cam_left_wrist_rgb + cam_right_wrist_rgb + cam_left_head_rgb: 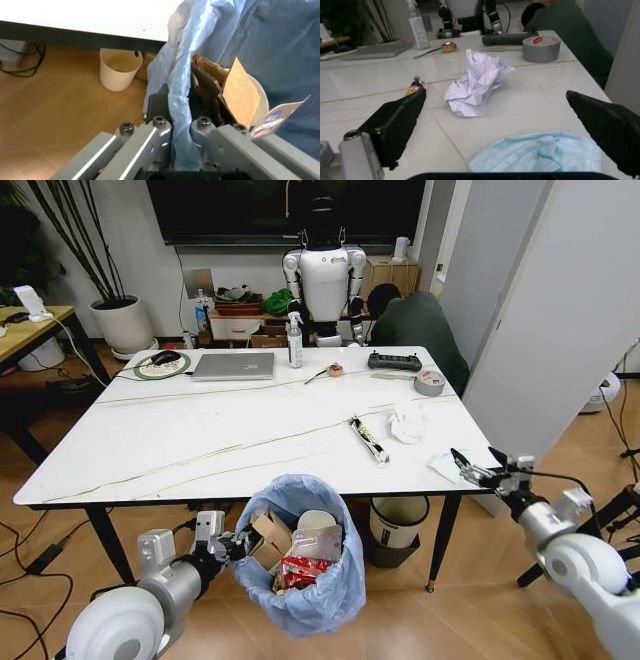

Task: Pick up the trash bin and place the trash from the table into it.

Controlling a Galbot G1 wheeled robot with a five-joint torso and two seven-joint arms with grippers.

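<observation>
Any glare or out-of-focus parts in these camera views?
Head view: straight edges bow near the corners. Left wrist view: the table top is blown out white. Right wrist view: the right claw fingers look soft up close; the tabletop shows sheen.

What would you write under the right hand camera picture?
Right gripper open above a pale-blue face mask, crumpled white paper beyond on the table.
</observation>
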